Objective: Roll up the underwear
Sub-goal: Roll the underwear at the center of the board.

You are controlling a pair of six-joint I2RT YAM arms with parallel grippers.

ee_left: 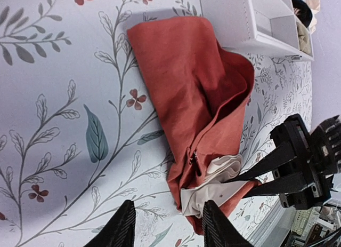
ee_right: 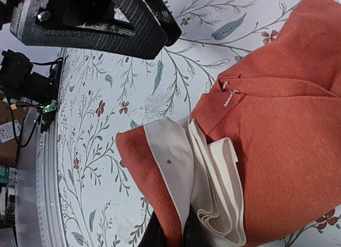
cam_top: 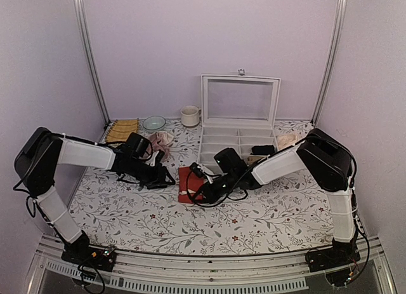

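Left gripper point(ee_left: 168, 229) about half open, low over floral table point(cam_top: 127, 211) | right gripper point(ee_right: 173, 231) pinched on cream waistband end | underwear point(cam_top: 188, 183) folded flat mid-table between both grippers | white organiser box point(cam_top: 236, 141) just behind

Pale lilac walls point(cam_top: 190, 40) are enclosing the white counter printed with leafy vines and small red flowers point(cam_top: 266, 218), two silver aluminium upright rails point(cam_top: 91, 59) are rising at the back corners, and soft even light is falling throughout.
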